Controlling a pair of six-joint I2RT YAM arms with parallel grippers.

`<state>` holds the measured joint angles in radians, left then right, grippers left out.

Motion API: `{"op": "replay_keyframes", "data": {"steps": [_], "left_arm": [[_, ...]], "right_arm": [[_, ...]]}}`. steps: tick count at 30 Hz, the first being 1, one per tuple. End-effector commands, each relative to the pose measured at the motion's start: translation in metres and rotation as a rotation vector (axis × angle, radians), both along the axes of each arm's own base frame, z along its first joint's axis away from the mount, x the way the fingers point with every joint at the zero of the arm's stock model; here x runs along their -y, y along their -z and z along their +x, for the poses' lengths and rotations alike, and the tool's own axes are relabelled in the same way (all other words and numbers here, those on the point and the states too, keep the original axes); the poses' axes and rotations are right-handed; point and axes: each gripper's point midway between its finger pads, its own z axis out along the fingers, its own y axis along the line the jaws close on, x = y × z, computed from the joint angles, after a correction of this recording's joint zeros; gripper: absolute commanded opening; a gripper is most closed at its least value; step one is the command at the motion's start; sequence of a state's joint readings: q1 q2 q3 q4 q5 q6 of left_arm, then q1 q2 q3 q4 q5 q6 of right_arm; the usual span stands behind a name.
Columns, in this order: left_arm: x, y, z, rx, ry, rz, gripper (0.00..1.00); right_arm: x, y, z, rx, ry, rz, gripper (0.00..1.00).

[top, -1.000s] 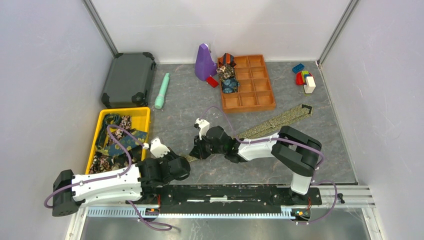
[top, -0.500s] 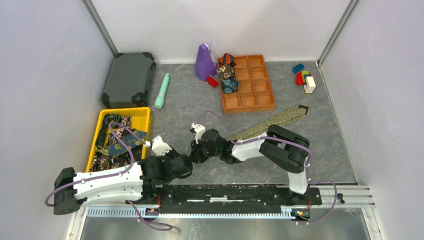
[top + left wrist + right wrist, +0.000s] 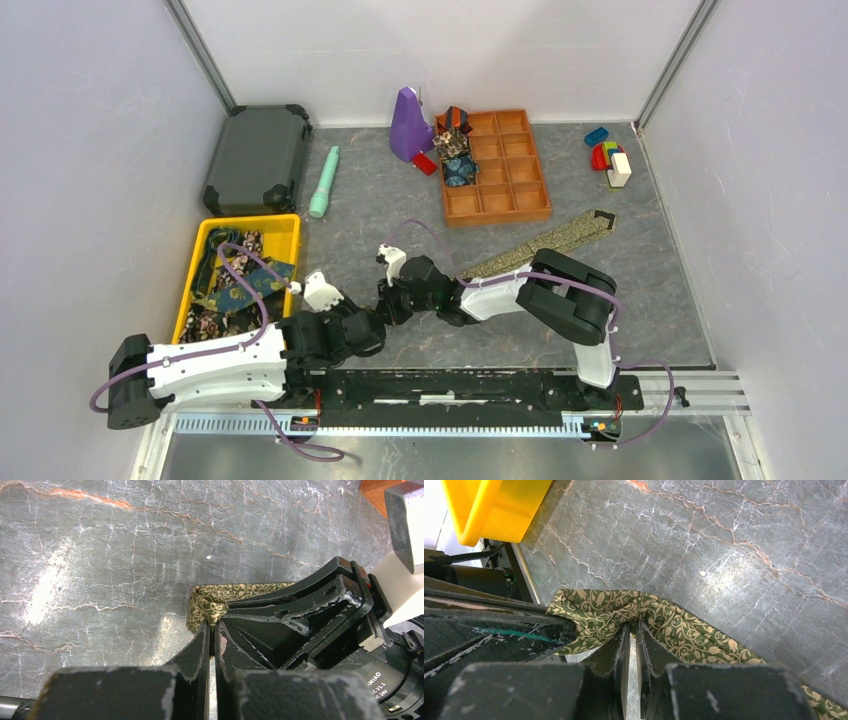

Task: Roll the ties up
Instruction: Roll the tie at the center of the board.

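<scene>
Only one readable print: white lettering on the black round motor housing point(image 3: 382, 682) behind the right pincer point(image 3: 227, 611), lower right of the left wrist view. It is cut off by the edge and reads "...MIAO", "V1.1", "...C24V". Top view: nothing legible, too small. Right wrist view: no text. Desk point(image 3: 400, 200) items carry no readable labels.

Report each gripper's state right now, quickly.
Left gripper: closed, pinching the folded end of the olive-gold patterned fabric necktie.
Right gripper: closed on the same necktie.
</scene>
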<state>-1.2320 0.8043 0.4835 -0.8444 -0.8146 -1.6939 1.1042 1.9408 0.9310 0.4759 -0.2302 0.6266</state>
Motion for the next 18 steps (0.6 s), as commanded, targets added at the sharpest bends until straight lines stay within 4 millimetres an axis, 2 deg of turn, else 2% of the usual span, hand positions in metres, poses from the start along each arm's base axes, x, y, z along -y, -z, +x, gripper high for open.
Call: {"op": "replay_keyframes", "data": {"steps": [1, 11, 18], "left_arm": [[-0.003, -0.015, 0.008, 0.059, -0.029, 0.002, 0.02], [-0.01, -0.002, 0.004, 0.043, -0.038, 0.0, 0.02], [-0.012, -0.004, 0.005, 0.052, -0.038, 0.003, 0.02]], "right_arm": [[-0.02, -0.017, 0.003, 0.024, -0.028, 0.074, 0.14], [-0.015, -0.025, 0.009, 0.039, -0.011, 0.071, 0.14], [-0.023, -0.028, 0.007, 0.024, -0.026, 0.095, 0.14]]}}
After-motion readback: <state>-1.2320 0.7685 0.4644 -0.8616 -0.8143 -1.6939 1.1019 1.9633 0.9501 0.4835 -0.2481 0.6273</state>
